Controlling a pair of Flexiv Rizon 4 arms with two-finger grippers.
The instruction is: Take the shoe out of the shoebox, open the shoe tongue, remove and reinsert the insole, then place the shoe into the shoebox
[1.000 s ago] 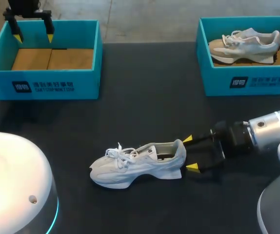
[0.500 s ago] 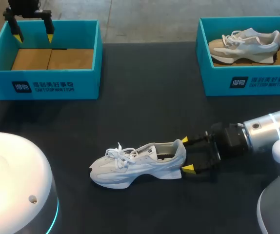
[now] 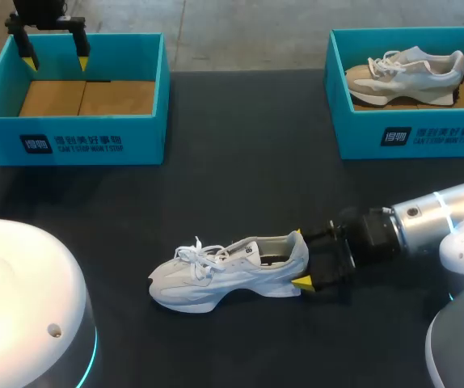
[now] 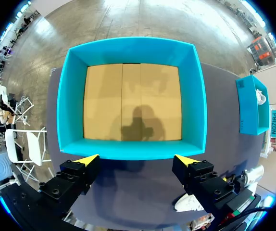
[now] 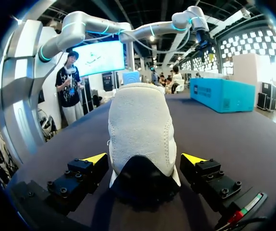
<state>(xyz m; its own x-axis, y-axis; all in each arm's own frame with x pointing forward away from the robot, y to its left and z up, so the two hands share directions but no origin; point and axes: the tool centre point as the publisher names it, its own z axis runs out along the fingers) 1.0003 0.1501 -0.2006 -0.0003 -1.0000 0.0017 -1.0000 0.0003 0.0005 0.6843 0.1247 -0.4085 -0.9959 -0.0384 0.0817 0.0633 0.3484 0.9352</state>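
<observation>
A white laced shoe lies on its sole on the dark table, toe to the left. My right gripper is at its heel, open, with one yellow tip on each side of the heel. In the right wrist view the heel fills the gap of the right gripper, and neither finger touches it. My left gripper hangs open above the back of the empty teal shoebox. The left wrist view looks down past the left gripper into that shoebox, with the shoe partly visible at the lower right.
A second teal box at the back right holds a beige and white shoe. White rounded robot bases stand at the front left and the front right. Bare dark table lies between the boxes.
My right gripper has slid left along the table until its open fingers straddle the shoe's heel. The shoe and the left arm have not moved.
</observation>
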